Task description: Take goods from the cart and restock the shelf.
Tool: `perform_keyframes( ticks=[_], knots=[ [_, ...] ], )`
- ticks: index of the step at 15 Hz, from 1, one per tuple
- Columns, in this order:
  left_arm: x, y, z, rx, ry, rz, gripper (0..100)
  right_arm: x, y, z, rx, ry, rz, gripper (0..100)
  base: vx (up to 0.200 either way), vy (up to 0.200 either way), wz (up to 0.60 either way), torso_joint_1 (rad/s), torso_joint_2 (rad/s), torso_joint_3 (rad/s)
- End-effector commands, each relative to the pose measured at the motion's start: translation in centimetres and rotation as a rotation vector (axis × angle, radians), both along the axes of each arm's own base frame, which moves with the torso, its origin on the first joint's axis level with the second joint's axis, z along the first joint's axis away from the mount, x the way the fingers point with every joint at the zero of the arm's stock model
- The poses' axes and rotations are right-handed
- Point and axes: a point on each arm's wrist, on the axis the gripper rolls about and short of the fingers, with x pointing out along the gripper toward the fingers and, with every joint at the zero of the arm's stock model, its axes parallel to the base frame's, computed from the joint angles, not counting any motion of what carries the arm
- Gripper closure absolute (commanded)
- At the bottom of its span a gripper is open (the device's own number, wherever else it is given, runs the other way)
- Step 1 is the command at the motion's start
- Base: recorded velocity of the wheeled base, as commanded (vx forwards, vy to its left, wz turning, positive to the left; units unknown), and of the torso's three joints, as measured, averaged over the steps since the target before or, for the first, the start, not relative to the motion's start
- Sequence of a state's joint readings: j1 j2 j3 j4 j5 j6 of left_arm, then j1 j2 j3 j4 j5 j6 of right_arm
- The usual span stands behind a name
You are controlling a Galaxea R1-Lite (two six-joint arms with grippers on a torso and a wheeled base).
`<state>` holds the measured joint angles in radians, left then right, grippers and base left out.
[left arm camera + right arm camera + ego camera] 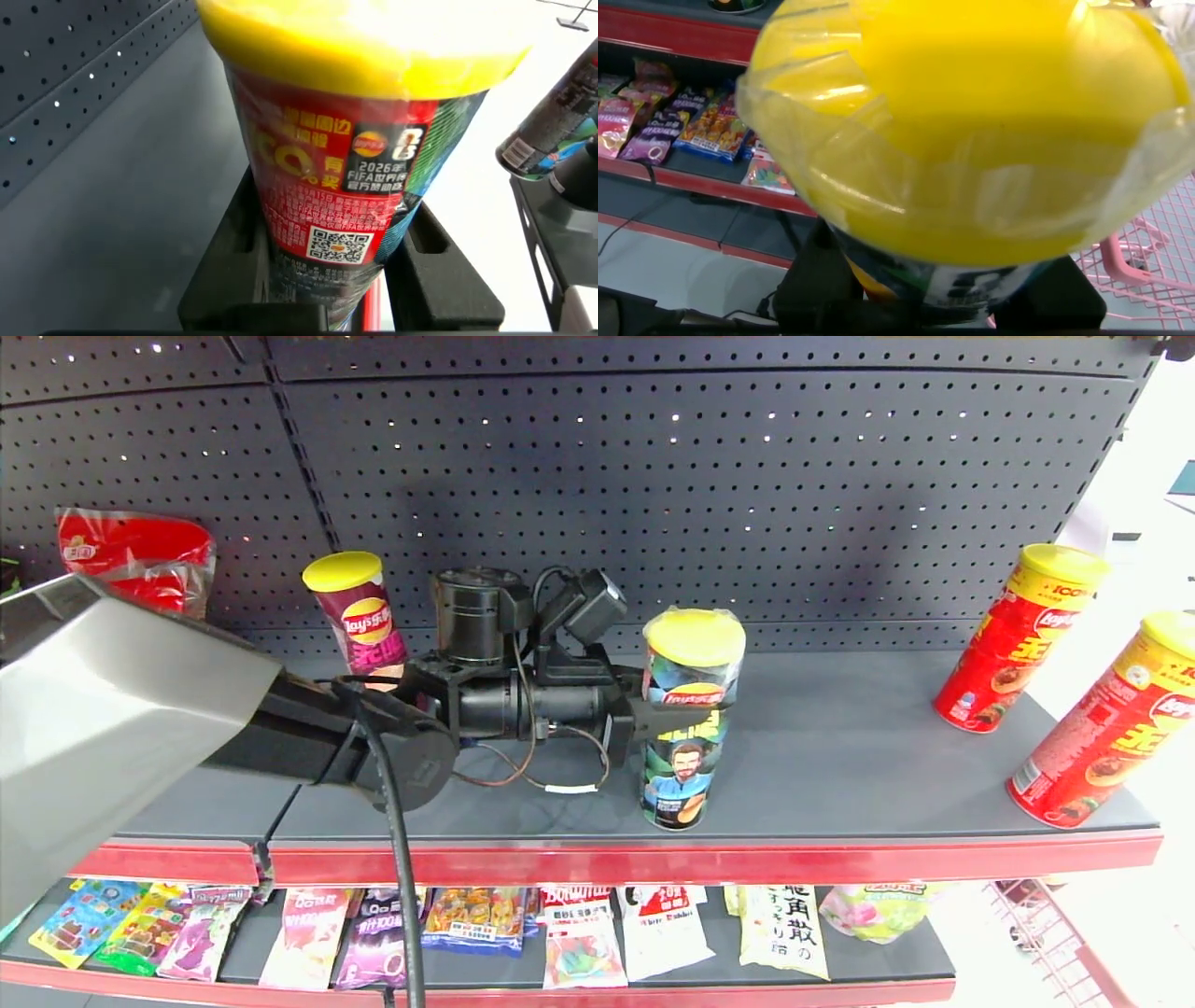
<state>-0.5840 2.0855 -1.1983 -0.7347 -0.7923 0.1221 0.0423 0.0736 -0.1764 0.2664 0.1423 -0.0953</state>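
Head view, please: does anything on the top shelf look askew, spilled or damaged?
Nothing stands out. The purple can and both red cans seem to lean, but so do the pegboard seams, so likely perspective. The wrapped can in the left claw is upright.

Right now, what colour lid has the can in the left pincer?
Yellow; the lid on that can shows best in head view.

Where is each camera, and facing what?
Head view: on the head, facing down at the shelf; left gripper shows.
Left wrist view: on that wrist, facing the can it grips.
Right wrist view: on that wrist, above a second can in the right gripper.
Shared: head and left wrist views show the same can.
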Motion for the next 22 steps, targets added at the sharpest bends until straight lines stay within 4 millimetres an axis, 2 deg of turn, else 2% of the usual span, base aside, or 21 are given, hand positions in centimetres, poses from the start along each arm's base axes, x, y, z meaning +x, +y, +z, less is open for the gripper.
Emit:
perform_keyframes(
  ticks=[1, 7, 13, 22],
  knots=[
    [-0.4, 0.3, -0.2, 0.007, 0.010, 0.002, 100, 0.0, 0.0, 0.0, -0.001, 0.002, 0.001, 100, 0.000, 0.000, 0.00, 0.000, 0.00, 0.000],
    [-0.6, 0.4, -0.9, 0.010, 0.014, 0.002, 100, 0.0, 0.0, -0.1, -0.001, 0.005, 0.003, 100, 0.000, 0.000, 0.00, 0.000, 0.00, 0.000],
    [-0.6, 0.4, 0.4, -0.021, 0.047, -0.001, 100, 0.0, 0.0, -0.1, -0.001, 0.005, 0.003, 100, 0.000, 0.000, 0.00, 0.000, 0.00, 0.000],
    [-0.6, 0.2, -0.4, -0.008, 0.056, -0.006, 100, 0.0, 0.0, 0.0, -0.003, 0.003, 0.003, 100, 0.000, 0.000, 0.00, 0.000, 0.00, 0.000]
  ],
)
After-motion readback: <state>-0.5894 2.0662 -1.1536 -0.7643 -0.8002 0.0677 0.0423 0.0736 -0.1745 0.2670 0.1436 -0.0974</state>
